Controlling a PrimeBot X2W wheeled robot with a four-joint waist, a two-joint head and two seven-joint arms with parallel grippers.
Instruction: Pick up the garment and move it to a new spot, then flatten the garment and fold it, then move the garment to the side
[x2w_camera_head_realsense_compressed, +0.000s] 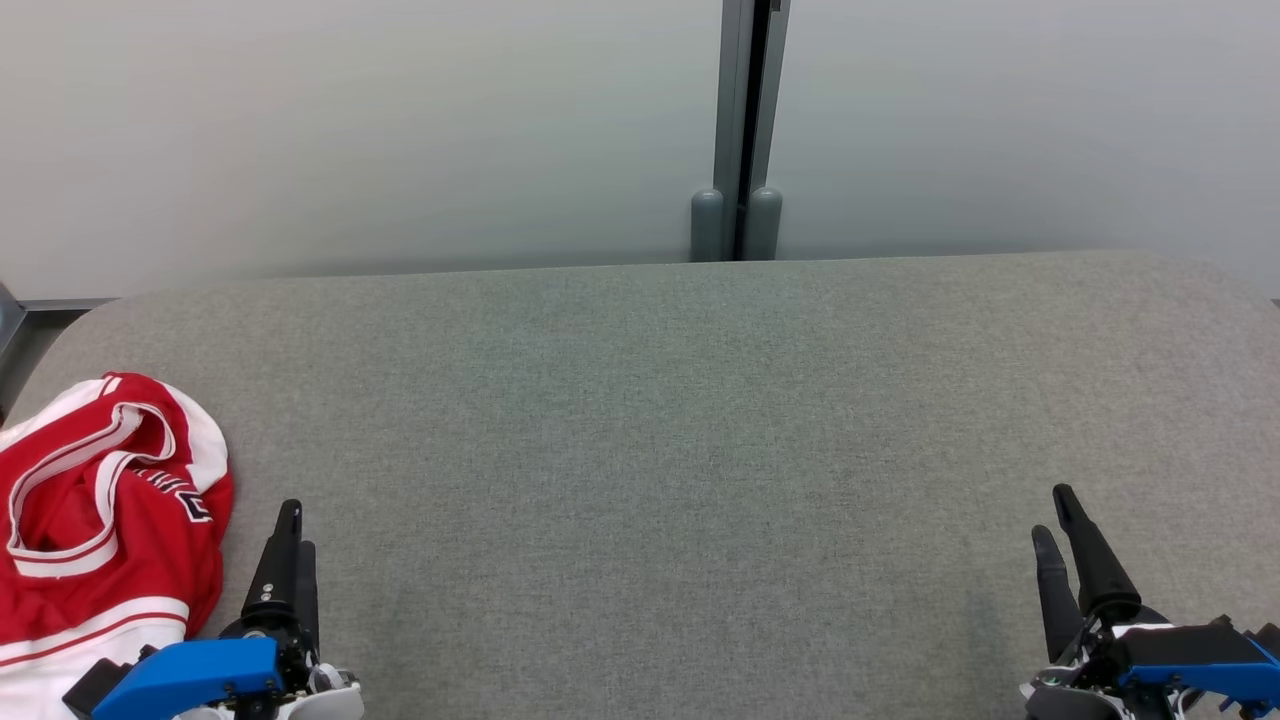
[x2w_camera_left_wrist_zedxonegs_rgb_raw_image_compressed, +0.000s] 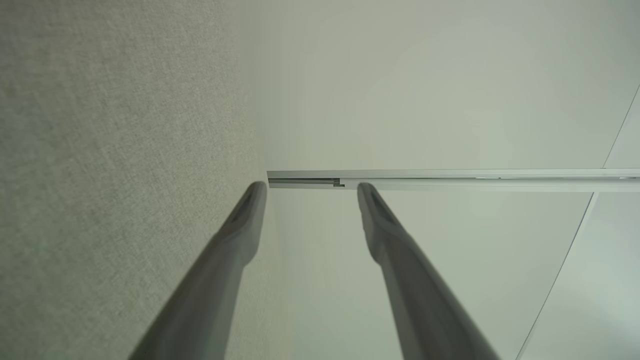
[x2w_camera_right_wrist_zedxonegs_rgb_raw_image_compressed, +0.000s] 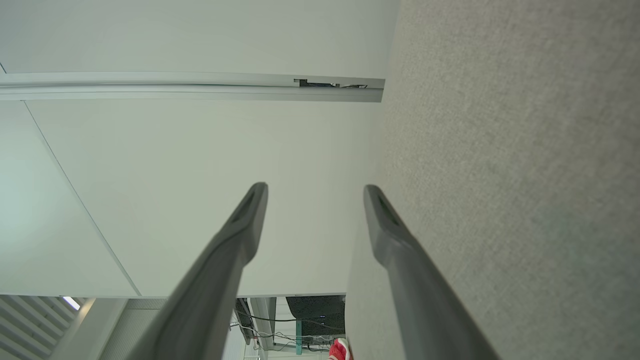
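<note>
The garment (x2w_camera_head_realsense_compressed: 100, 520) is a red jersey with white trim, lying crumpled at the left end of the grey felt table (x2w_camera_head_realsense_compressed: 660, 420). Just right of it, at the lower left of the head view, my left gripper (x2w_camera_head_realsense_compressed: 295, 525) points up the table, open and empty, apart from the cloth. At the lower right my right gripper (x2w_camera_head_realsense_compressed: 1053, 513) is open too, with nothing between its fingers. The left wrist view has my left gripper (x2w_camera_left_wrist_zedxonegs_rgb_raw_image_compressed: 311, 186) aimed along the table toward the wall. In the right wrist view my right gripper (x2w_camera_right_wrist_zedxonegs_rgb_raw_image_compressed: 315, 188) stands wide, and a red scrap of the garment (x2w_camera_right_wrist_zedxonegs_rgb_raw_image_compressed: 340, 350) peeks at the bottom.
A pale partition wall (x2w_camera_head_realsense_compressed: 350, 130) runs behind the table, with a grey vertical post (x2w_camera_head_realsense_compressed: 740, 130) at its middle. The table's rounded far corners show at left and right. Wide bare felt lies between the two grippers.
</note>
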